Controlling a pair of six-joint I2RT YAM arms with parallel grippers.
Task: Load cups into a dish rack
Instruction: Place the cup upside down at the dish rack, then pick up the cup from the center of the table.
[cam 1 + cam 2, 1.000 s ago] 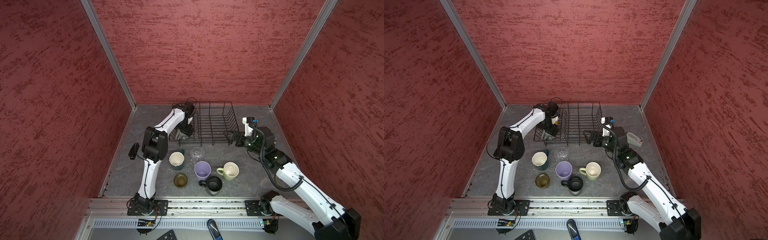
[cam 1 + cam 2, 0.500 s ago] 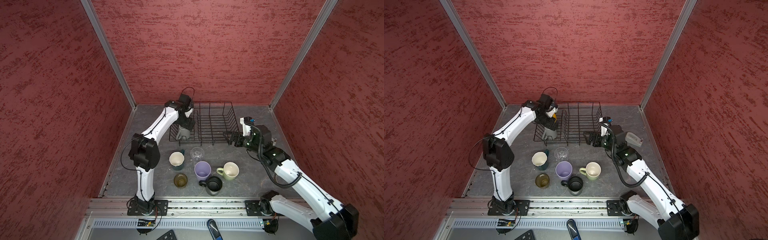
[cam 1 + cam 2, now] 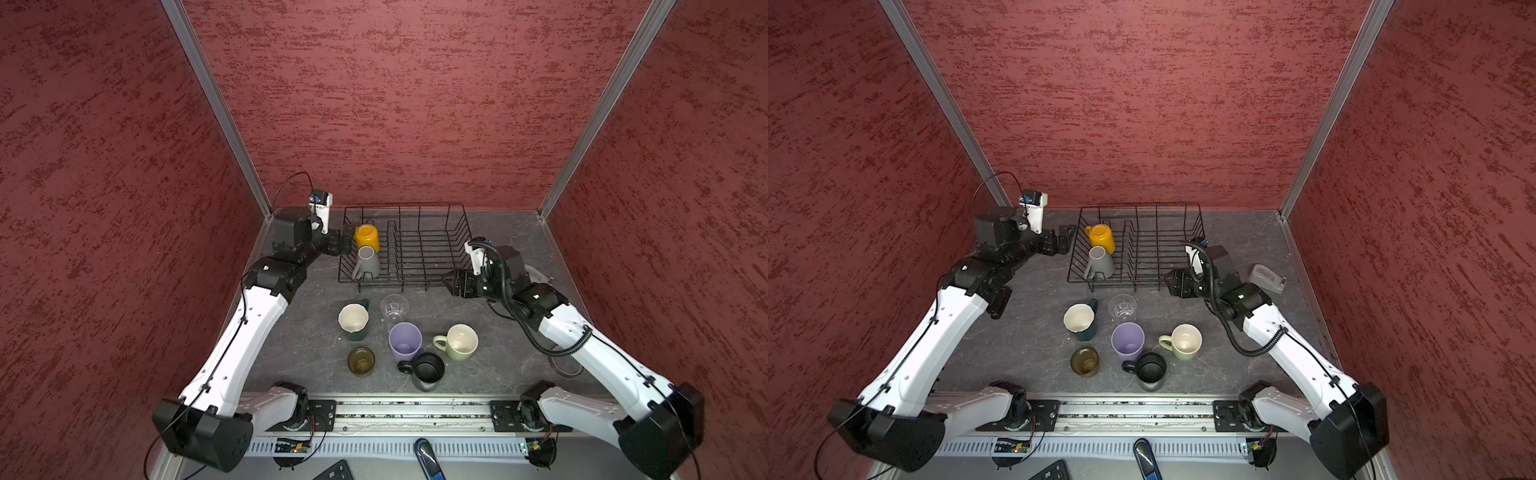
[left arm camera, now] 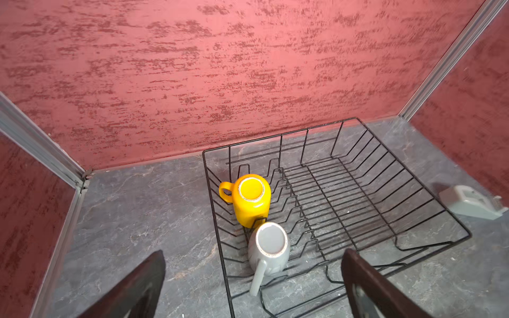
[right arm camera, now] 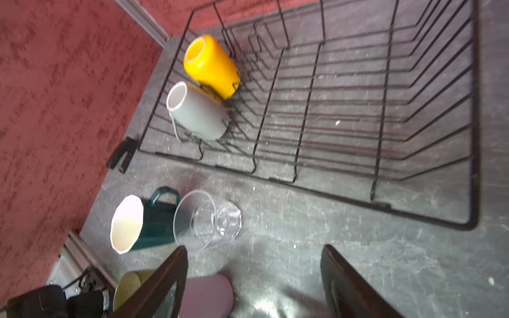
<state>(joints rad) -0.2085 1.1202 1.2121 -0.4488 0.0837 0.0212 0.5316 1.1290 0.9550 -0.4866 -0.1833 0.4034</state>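
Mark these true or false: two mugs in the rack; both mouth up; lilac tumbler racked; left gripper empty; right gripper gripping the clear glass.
1. Two cups sit in the dish rack: the yellow mug and the grey mug. True.
2. Both racked mugs stand mouth up. False: both are turned over, bases up.
3. The lilac tumbler is in the rack. False: it stands on the table, in front of the rack.
4. The left gripper is open and holds nothing. True.
5. The right gripper grips the clear glass. False: its jaws are apart and empty, and the glass stands on the table, clear of it.
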